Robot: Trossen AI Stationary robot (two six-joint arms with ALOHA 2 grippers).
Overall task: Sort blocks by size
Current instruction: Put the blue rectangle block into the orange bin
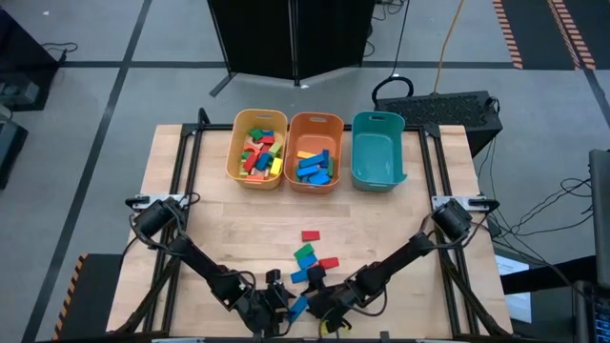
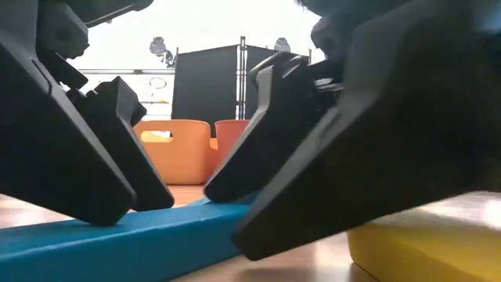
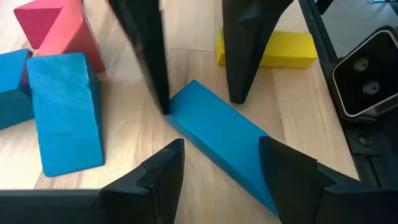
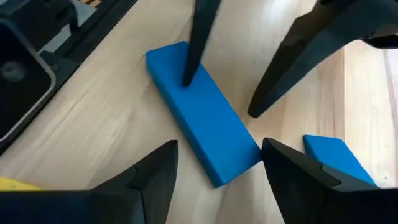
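Wooden table (image 1: 219, 219) is being viewed from above, with three bins being kept in a row along its far edge: a yellow bin (image 1: 234, 152) and an orange bin (image 1: 291, 152), both being filled with mixed blocks (image 1: 259, 152), and a teal bin (image 1: 376, 176). Loose blocks are being left near the front middle: a red one (image 1: 311, 235), a green one (image 1: 305, 252), another red one (image 1: 329, 263) and two blue ones (image 1: 299, 276). At the near edge, a blue bar (image 3: 217, 137) is lying flat on the wood and is being approached from both ends. One end is being straddled by the left gripper (image 3: 221, 146), its fingers being held apart with no firm clamp being shown. The other end is being straddled by the right gripper (image 4: 219, 146), whose fingers are likewise being held apart, clear of the bar's sides. One left fingertip (image 4: 186, 78) is being rested on the bar's top face. A yellow block (image 3: 273, 50) is being left on the near side of the bar.
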